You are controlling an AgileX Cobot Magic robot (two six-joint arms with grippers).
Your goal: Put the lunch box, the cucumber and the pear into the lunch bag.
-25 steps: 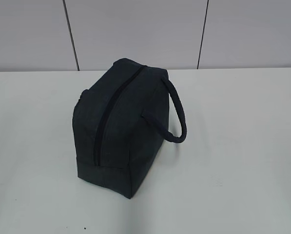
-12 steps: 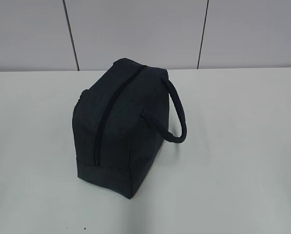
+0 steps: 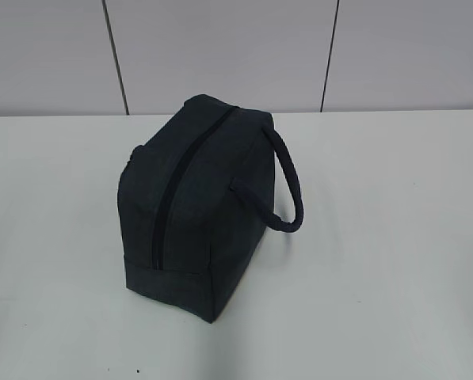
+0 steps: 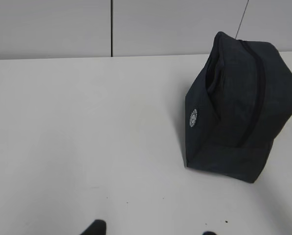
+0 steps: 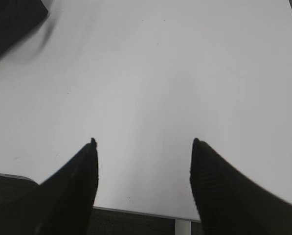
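Nothing has shifted over the last second: the lunch bag point(image 3: 200, 202) sits zipped on the tabletop point(image 3: 379, 237), alone. No lunch box, cucumber or pear shows. The right hand point(image 5: 143, 143) hangs spread and empty; the left hand point(image 4: 150, 227) looks spread.

A big white surface point(image 3: 394, 237) sits in front of a pale grey wall point(image 3: 220, 47) with 2 thin dark lines

Even, soft overhead light; faint shadows; slightly hazy, low-contrast pictures.
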